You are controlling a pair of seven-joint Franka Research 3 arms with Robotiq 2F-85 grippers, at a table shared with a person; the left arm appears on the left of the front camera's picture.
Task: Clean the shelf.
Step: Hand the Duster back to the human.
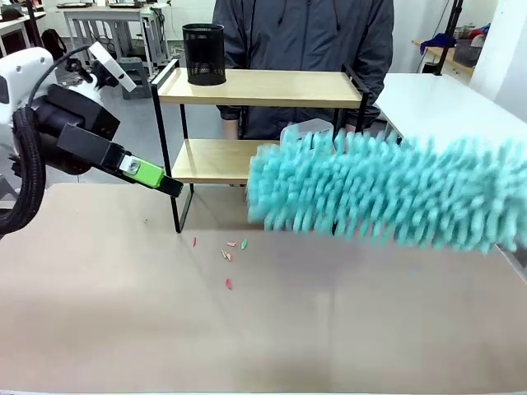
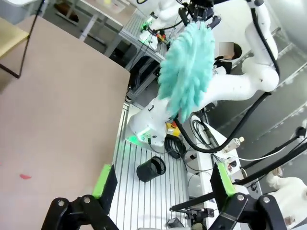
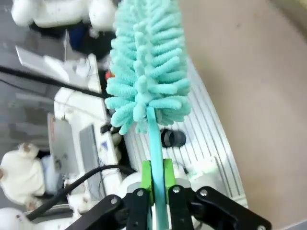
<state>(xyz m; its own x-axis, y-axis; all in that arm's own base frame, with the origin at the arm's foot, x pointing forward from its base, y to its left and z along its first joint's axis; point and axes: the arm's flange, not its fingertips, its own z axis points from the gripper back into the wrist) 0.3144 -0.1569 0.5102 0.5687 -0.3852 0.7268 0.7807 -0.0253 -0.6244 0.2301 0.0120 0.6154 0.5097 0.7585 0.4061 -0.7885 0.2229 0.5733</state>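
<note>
Two boards of the shelf (image 1: 262, 87) at the far side of the counter (image 1: 123, 329), near the person. Right gripper (image 3: 156, 179) clamped on the turquoise duster (image 1: 387, 189); left gripper (image 2: 163, 184) wide open, empty. Dusting step underway, probably; next, close the left gripper on the duster head.

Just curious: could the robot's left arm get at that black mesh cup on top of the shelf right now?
Probably yes: the left gripper is open and empty, and the mesh cup stands at the shelf's near left corner with nothing between.

shelf (image 1: 263, 86): 2 pale matt wood boards, thin black metal frame. duster (image 1: 387, 193): fluffy teal chenille, smooth plastic handle. cup (image 1: 203, 54): black metal mesh.
</note>
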